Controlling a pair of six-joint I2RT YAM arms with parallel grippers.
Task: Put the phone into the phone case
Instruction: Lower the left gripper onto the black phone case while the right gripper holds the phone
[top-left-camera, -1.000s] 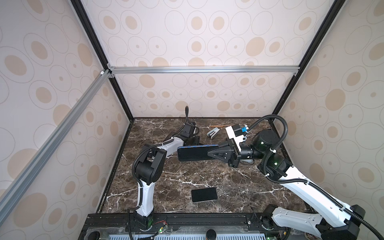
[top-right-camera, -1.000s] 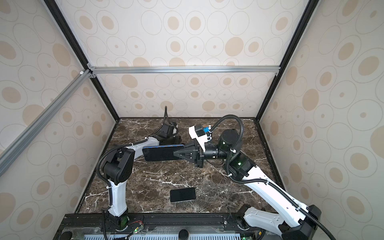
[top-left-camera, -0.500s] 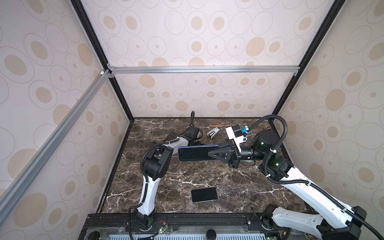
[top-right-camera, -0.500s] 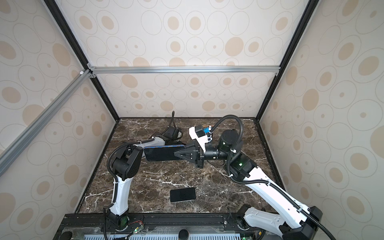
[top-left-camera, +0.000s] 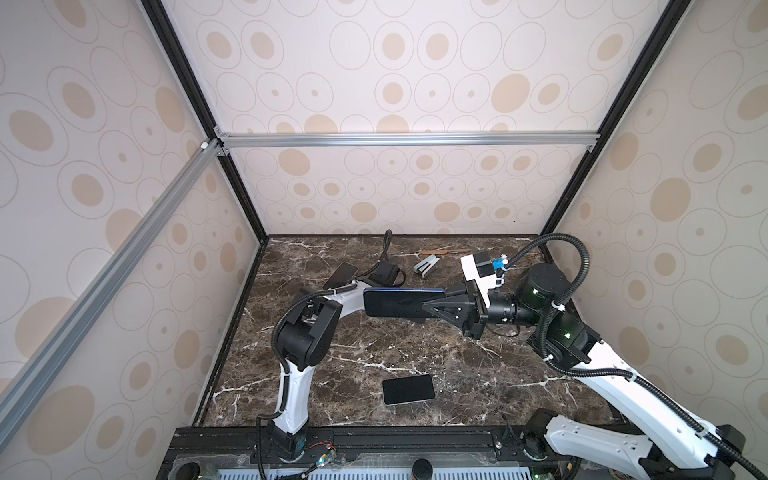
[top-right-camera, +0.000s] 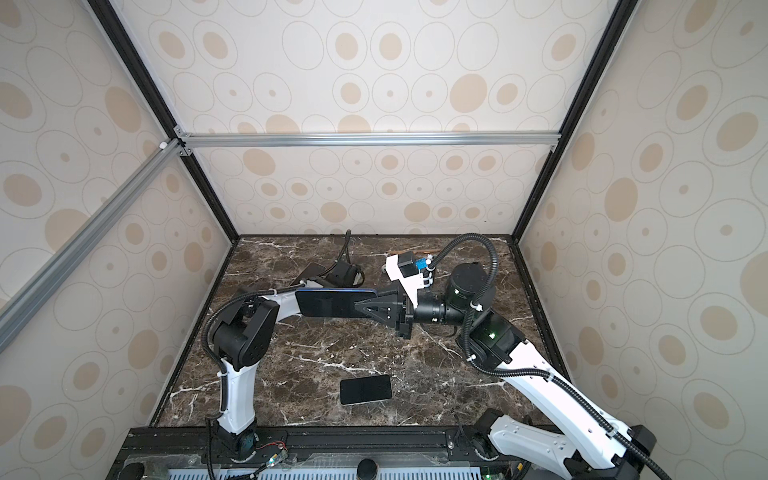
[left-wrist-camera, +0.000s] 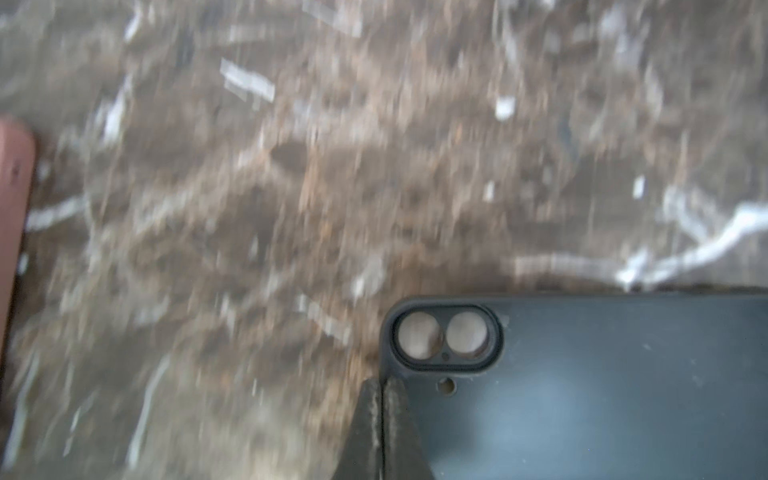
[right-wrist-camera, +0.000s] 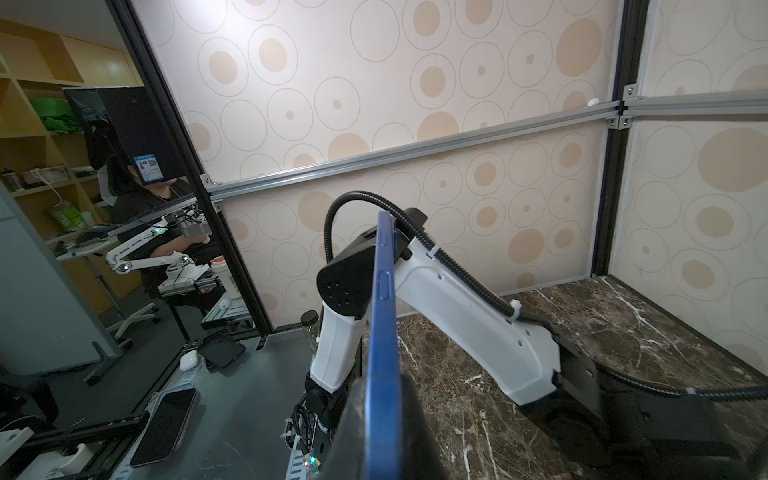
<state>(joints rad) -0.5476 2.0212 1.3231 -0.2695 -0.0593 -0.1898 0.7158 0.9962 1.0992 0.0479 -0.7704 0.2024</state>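
a: blue phone (top-left-camera: 395, 303), where is it held?
b: in the air, squeezed at one end by the right gripper (top-left-camera: 424, 309), sticking out past the tips.
a: and the phone case (left-wrist-camera: 602, 386)?
b: its edge is pinched by the left gripper (left-wrist-camera: 380, 399), closed tight. only a thin rim is gripped, so the case could be twisted or dropped when the phone is pushed in.

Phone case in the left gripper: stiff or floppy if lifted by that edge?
Probably flexes: the phone case is an empty thin shell, with the marble table showing through its camera cutouts. The left gripper pinches one edge beside a corner, so it would likely sag or twist. Its matte finish suggests decent grip, probably light.
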